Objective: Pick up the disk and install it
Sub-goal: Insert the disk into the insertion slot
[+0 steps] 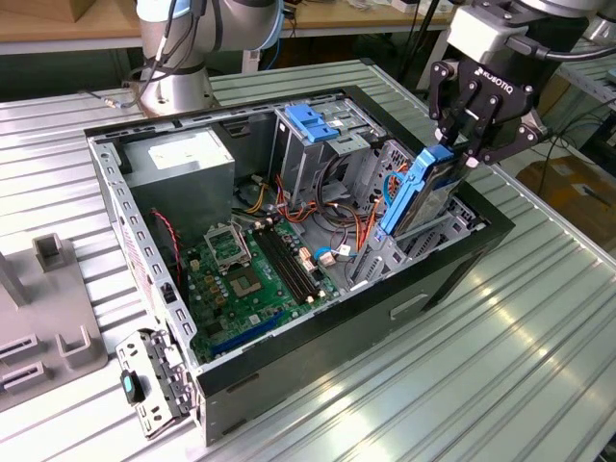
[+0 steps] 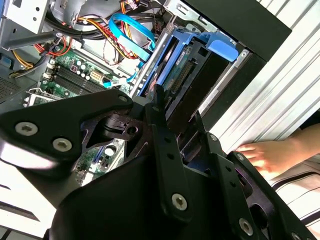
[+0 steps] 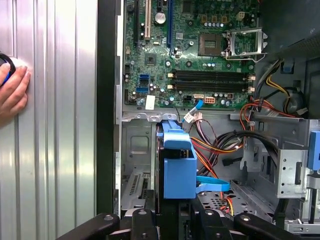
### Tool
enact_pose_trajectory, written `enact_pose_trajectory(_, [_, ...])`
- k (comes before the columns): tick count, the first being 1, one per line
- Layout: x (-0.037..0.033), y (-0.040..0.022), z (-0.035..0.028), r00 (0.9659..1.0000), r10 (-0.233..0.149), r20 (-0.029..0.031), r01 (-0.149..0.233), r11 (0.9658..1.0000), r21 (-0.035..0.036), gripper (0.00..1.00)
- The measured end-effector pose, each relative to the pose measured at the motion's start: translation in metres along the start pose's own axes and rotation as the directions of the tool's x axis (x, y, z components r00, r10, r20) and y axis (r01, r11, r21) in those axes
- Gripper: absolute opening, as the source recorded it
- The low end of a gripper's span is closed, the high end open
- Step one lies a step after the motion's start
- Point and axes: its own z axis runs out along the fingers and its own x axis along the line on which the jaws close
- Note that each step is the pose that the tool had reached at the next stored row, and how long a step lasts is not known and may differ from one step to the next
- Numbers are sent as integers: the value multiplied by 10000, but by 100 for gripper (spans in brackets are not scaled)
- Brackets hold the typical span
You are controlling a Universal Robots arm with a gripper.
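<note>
Fingers (image 2: 162, 135) of the gripper (image 1: 462, 154): closed in on the upper end of the disk (image 1: 419, 197), pinching it from both sides. Both wrist views show black finger links flanking the blue frame edge.

Disk: held on edge and tilted, top leaning toward the exterior view's right. Blue plastic frame runs along its length. Lower end is down inside the computer case (image 1: 289, 375), in the grey metal drive bay (image 1: 385, 255) at the end of the case on the exterior view's right. Cannot tell whether it is fully seated. In the first wrist view the disk (image 3: 177, 165) is seen end-on between the bay walls. In the second wrist view its dark underside and connector row (image 2: 192, 82) face the camera.

Around the bay: orange and red cables (image 1: 337, 226), a flat blue cable (image 3: 212, 182), then the green motherboard (image 1: 250, 279) on the case floor. A metal cage with a blue latch (image 1: 313, 120) stands further in. A grey power-supply box (image 1: 183, 159) sits in the far corner.

Outside the case: ribbed metal table (image 1: 500, 366). A person's hand (image 3: 12, 90) rests flat on it, well away from the case wall. The arm's base (image 1: 178, 58) stands on the table behind the case.
</note>
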Motion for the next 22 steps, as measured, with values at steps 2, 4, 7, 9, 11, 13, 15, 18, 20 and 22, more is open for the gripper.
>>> enact_pose_trajectory(2, [0,0,0,10000,-1,1,1,10000,0,35])
enact_pose_trajectory(4, [0,0,1,10000,-1,1,1,10000,0,35])
enact_pose_trajectory(7, [0,0,0,10000,-2,-1,2,10000,0,43])
enact_pose_trajectory(9, [0,0,0,10000,-3,1,3,10000,0,43])
enact_pose_trajectory(11, [0,0,1,10000,-3,2,3,10000,0,43])
enact_pose_trajectory(13, [-1,24,39,10000,-2,0,2,10000,0,43])
enact_pose_trajectory(15, [-1,53,84,10000,-2,0,2,10000,0,43])
enact_pose_trajectory(18, [-2,78,166,10000,-4,1,4,10000,0,43])
enact_pose_trajectory(20, [-2,86,225,10000,-3,1,3,10000,-1,43])
enact_pose_trajectory(22, [-2,92,293,10000,-3,2,3,10000,0,43])
